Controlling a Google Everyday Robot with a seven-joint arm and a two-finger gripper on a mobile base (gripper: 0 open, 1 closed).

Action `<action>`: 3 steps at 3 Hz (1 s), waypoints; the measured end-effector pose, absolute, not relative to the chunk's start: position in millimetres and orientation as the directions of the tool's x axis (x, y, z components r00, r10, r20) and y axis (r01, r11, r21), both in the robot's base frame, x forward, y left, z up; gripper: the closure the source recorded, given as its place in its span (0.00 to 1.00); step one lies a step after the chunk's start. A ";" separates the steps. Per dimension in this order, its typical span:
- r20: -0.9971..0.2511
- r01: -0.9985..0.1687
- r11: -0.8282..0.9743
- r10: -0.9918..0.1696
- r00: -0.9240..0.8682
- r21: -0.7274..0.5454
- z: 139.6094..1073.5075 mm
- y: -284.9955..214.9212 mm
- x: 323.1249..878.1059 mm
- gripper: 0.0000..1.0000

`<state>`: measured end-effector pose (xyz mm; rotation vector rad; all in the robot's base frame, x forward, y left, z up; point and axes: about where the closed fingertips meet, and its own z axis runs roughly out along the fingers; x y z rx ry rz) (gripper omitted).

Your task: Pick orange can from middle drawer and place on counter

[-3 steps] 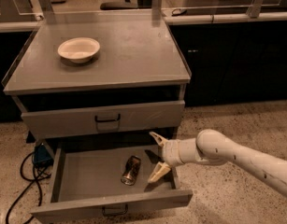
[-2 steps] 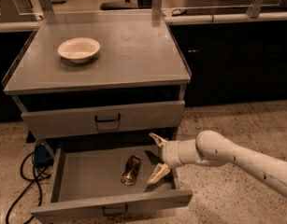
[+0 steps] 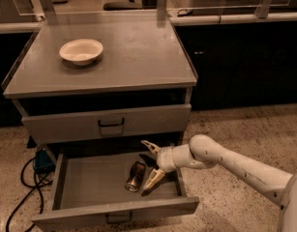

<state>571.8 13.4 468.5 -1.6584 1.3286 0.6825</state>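
Jaws spread beside orange can (image 3: 135,176)

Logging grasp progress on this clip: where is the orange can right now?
In the camera view, the orange can lies in the open middle drawer, right of its centre, just left of the open pincer that comes in from the right.

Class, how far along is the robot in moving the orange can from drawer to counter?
Done: the middle drawer stands pulled out. In hand: the open gripper hangs just beside the orange can, not gripping. Left: grasp, lift, set it on the counter.
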 end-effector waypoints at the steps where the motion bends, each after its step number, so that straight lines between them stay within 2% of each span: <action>1: -0.836 -0.955 -0.042 -0.473 0.277 -0.293 468.5 13.5 571.8 0.00; 2: -0.778 -0.956 -0.046 -0.571 0.262 -0.289 464.7 14.5 575.2 0.00; 3: -0.696 -0.957 -0.061 -0.674 0.249 -0.283 445.6 37.7 584.4 0.00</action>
